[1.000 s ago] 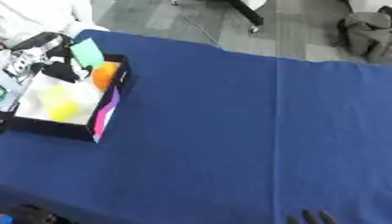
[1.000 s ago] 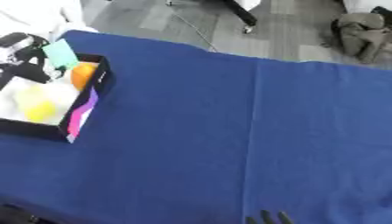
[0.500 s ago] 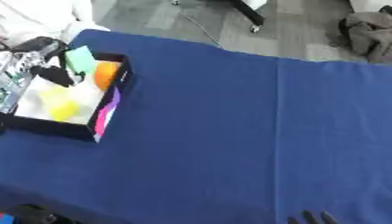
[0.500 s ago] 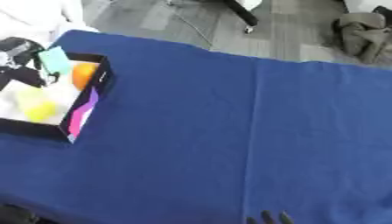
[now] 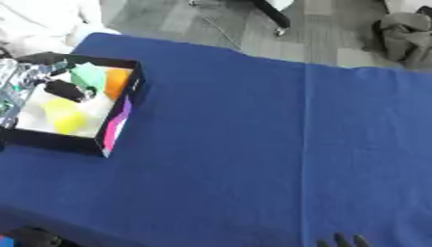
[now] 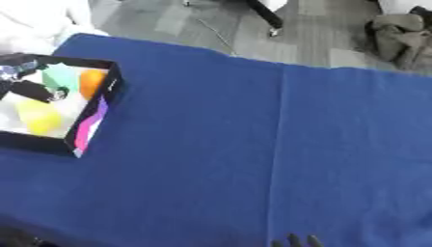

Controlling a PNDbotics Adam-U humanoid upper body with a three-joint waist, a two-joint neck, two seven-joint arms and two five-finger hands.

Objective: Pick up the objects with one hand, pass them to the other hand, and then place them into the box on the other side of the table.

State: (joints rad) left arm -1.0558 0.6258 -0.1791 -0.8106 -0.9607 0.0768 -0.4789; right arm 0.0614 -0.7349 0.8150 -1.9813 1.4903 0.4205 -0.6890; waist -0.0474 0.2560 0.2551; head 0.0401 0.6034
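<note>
Green block [image 5: 87, 76] lower in box [image 5: 118, 116] — left hand [image 5: 33, 82] blurred

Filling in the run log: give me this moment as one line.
left robot hand: over box, fingers unclear | box: green, orange, yellow items | right robot hand: fingertips at bottom edge

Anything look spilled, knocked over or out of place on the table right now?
Nothing stands out. The black box sits flat on the blue tablecloth with the yellow, orange and green objects inside it. The left hand reaches into the box; only the right hand's fingertips show, at the bottom edge.
</note>
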